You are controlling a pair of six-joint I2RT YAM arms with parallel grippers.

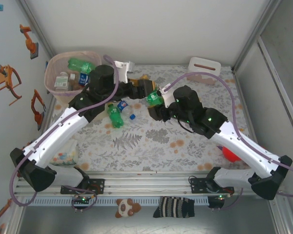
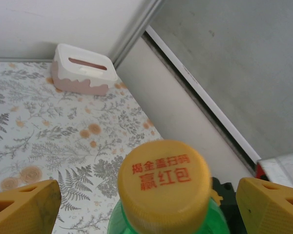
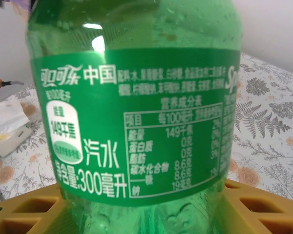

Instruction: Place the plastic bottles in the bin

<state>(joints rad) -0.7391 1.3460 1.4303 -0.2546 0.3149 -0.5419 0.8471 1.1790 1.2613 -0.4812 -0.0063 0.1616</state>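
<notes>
While right fingers [image 3: 263, 209] clamp green bottle [image 3: 136, 122], left fingers [image 2: 19, 209] spread beside cap [image 2: 161, 180]; several in bin [image 1: 48, 79], two bottles [image 1: 115, 116] loose near left fingers.

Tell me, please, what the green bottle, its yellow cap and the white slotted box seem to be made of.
The green bottle: thin, tinted see-through plastic with a glossy finish; light passes through it and bright highlights sit on its shoulder. Its yellow cap: opaque plastic, fairly matte, with red print on top. The white slotted box: probably moulded plastic, smooth with rounded corners, though the look leaves that open.
</notes>
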